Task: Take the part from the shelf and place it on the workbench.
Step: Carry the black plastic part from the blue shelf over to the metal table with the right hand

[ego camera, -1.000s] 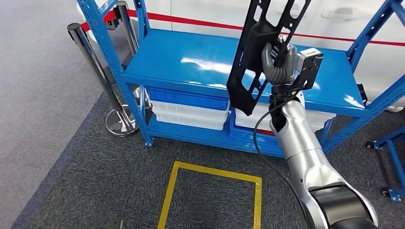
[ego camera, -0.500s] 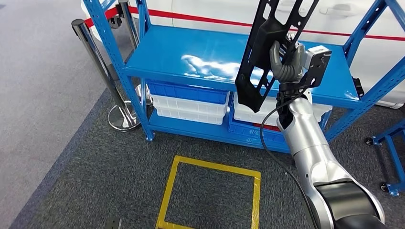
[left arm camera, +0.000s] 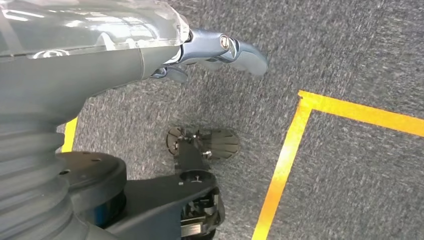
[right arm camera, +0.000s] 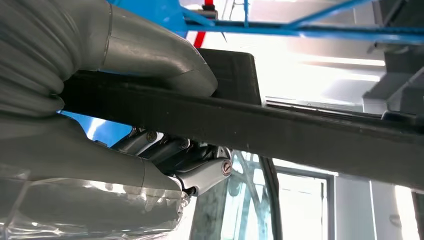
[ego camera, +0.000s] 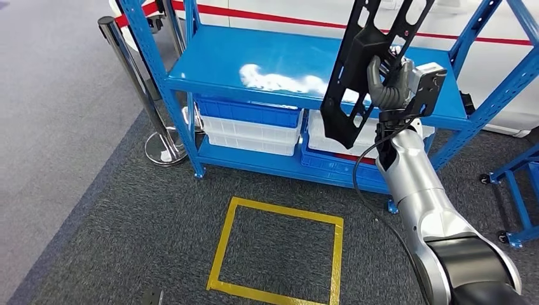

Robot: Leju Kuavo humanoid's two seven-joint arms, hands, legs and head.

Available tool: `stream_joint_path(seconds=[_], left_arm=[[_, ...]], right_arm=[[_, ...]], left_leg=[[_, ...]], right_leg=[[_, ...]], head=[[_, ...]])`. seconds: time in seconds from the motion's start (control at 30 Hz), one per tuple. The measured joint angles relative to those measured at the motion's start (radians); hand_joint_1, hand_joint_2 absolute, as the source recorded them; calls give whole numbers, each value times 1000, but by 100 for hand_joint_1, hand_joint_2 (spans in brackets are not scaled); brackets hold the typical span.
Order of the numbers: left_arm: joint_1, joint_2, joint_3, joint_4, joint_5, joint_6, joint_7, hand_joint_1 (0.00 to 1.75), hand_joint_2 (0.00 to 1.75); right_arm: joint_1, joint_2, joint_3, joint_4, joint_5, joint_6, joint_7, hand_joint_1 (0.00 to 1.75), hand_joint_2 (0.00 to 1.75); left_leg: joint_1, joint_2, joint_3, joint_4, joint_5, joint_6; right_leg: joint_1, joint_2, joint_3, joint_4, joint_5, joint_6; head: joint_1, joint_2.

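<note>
My right hand (ego camera: 385, 81) grips a long black frame-like part (ego camera: 356, 70) and holds it upright in the air, in front of the blue shelf (ego camera: 254, 67). The part's top runs past the upper edge of the head view. Up close in the right wrist view, the thumb and fingers (right arm camera: 150, 55) clamp the part's black bar (right arm camera: 300, 130). My left hand (left arm camera: 220, 47) hangs low over the grey carpet with nothing in it, its fingers loosely extended.
Blue and white bins (ego camera: 251, 127) fill the shelf's lower level. A chrome stanchion (ego camera: 136, 89) stands at the shelf's left corner. A yellow tape square (ego camera: 276, 251) marks the carpet before me. Another blue frame on casters (ego camera: 518, 203) stands at the right.
The whole scene has shifted as the camera moved: the shelf has slid up and away a little. My right hand keeps its hold on the part, now slightly further right in the picture.
</note>
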Motion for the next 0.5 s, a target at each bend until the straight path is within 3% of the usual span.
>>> stream_joint_path(seconds=[0.07,0.1,0.2,0.23,0.27,0.3,0.33,0.37,0.43,0.5], left_arm=[[3,0,0,0,0,0,0,0,175],[5,0,0,0,0,0,-1,0,175],[6,-1,0,0,-4,0,-1,0,175],[6,-1,0,0,-5,0,-1,0,175],[6,-1,0,0,-6,0,-1,0,175],[6,-1,0,0,-6,0,-1,0,175],[5,-1,0,0,-7,0,-1,0,175],[5,0,0,0,-7,0,-1,0,175],[3,0,0,0,-8,0,-2,0,175],[3,-1,0,0,-9,0,-2,0,175]], right_arm=[[-2,0,0,10,-3,0,-2,175,175],[-2,1,0,14,-3,-1,-4,175,175],[-2,3,0,17,-4,-3,-7,175,175],[-1,3,0,18,-4,-3,-7,175,175],[0,3,0,20,-4,-3,-8,175,175],[1,3,0,22,-4,-3,-8,175,175],[1,3,0,23,-4,-3,-8,175,175],[1,3,0,24,-3,-3,-8,175,175],[0,3,0,24,-3,-4,-8,175,175],[-1,4,0,24,-1,-10,-7,175,175]], left_leg=[[2,-2,-10,8,-7,-12],[4,-3,-22,32,-32,-16],[5,-3,-76,210,-163,-24],[5,-3,-87,269,-186,-24],[5,-3,-85,300,-189,-23],[3,-3,-64,293,-173,-18],[0,-3,-26,247,-148,-10],[-4,-3,23,176,-130,2],[-12,-3,108,44,-122,18],[-19,-3,132,-5,-122,24]], right_leg=[[-2,-3,-12,-1,13,-21],[-3,-5,-20,-3,21,-33],[2,-8,-49,-3,46,-53],[6,-8,-59,-3,55,-55],[10,-8,-69,-2,62,-56],[14,-7,-79,-1,70,-56],[18,-7,-87,0,77,-56],[20,-7,-93,0,83,-55],[22,-8,-102,0,96,-49],[17,-10,-106,-5,112,-36]], head=[[0,0],[0,0],[0,0],[0,0],[0,0],[0,0],[0,0],[0,0],[0,0],[0,0]])
